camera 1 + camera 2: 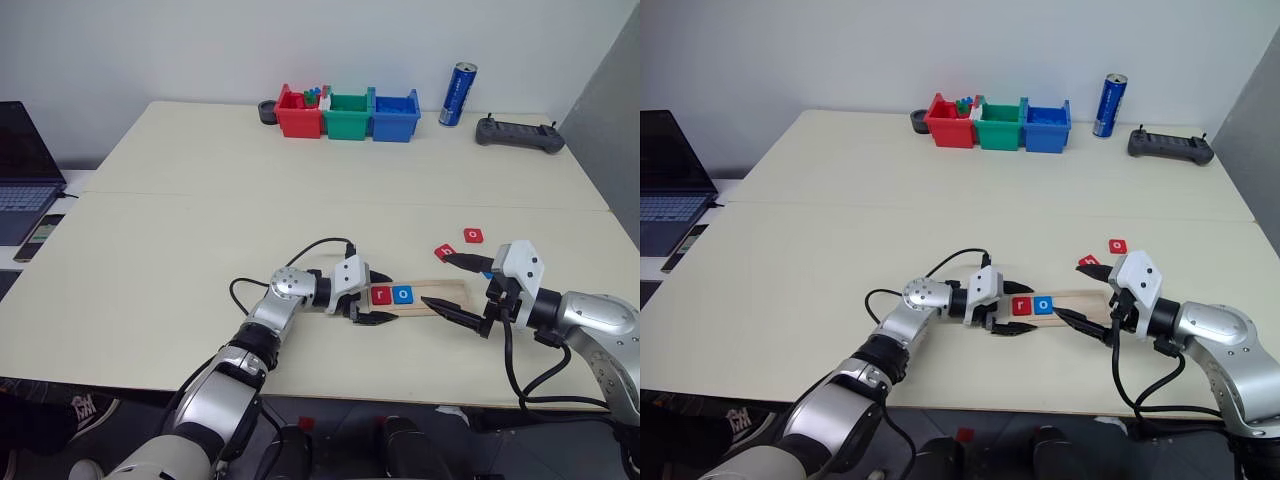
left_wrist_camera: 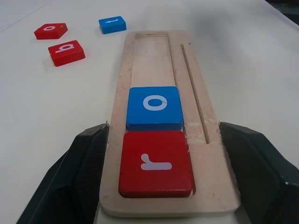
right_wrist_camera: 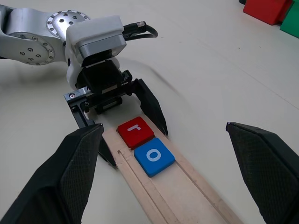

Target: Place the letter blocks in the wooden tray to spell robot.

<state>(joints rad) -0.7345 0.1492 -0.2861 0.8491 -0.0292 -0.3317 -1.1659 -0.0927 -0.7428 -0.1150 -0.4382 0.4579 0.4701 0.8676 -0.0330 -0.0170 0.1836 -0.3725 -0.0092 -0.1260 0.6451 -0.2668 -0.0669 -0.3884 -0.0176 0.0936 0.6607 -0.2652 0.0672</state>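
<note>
Silver-grey metal arms with round screw-studded joint housings, black looping cables running along them, white boxy wrist modules, and on the left gripper (image 1: 372,298) and right gripper (image 1: 462,284) black tapered fingers (image 3: 77,175) with what looks like a fine textured weave.

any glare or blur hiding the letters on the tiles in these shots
Left wrist view: the red r tile and blue o tile read sharp, while the far b tile is softer but legible. Right wrist view: both letters are crisp. Head views: even light, soft shadows, with the red o tile beyond the wooden tray small but still readable.
</note>
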